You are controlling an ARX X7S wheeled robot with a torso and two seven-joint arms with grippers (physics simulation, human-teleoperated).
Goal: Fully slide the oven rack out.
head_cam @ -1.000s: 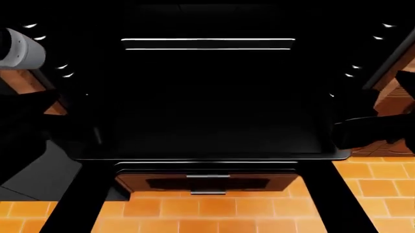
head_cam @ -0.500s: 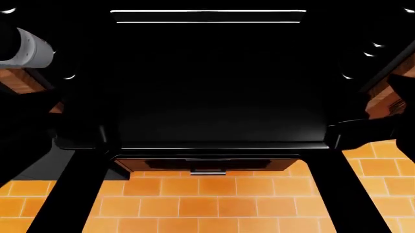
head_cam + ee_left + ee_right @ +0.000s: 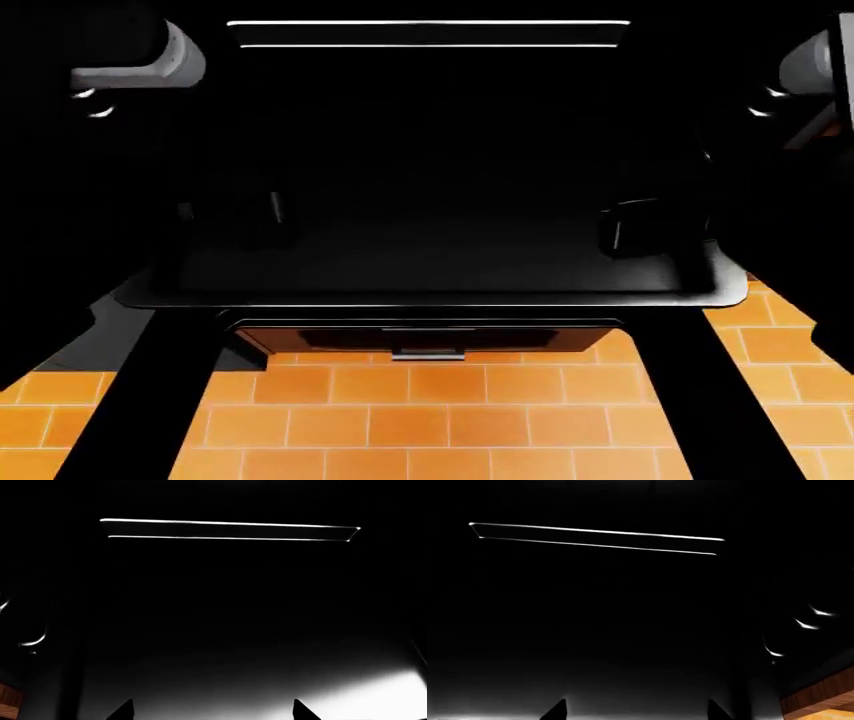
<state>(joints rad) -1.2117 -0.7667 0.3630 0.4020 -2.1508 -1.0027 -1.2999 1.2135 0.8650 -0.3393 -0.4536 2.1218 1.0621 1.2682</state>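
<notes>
The oven rack [image 3: 427, 270] is a wide flat black shelf with a thin bright front edge [image 3: 427, 303] and pale rear bars [image 3: 427, 33]. It reaches forward over the open oven door [image 3: 427, 340]. My left gripper [image 3: 271, 215] hovers over the rack's left part and my right gripper [image 3: 618, 228] over its right part. Both are dark and hard to make out in the head view. In the left wrist view my gripper [image 3: 212, 712] has its fingertips wide apart over the rack [image 3: 267, 680], with nothing between them. The right wrist view shows my right gripper [image 3: 637, 712] the same way, and the rear bars [image 3: 594, 539].
A wooden drawer's silver handle [image 3: 427, 354] is below the rack's front edge. Small glinting side pegs [image 3: 767, 100] line the oven walls; they also show in the right wrist view [image 3: 820, 612]. An orange tiled floor [image 3: 427, 420] lies in front. A wooden cabinet edge [image 3: 820, 702] is beside the oven.
Both arms have moved from the rack's front corners inward and now hover over its surface. The head view shifted downward earlier; the rack's front edge now shows wider.
</notes>
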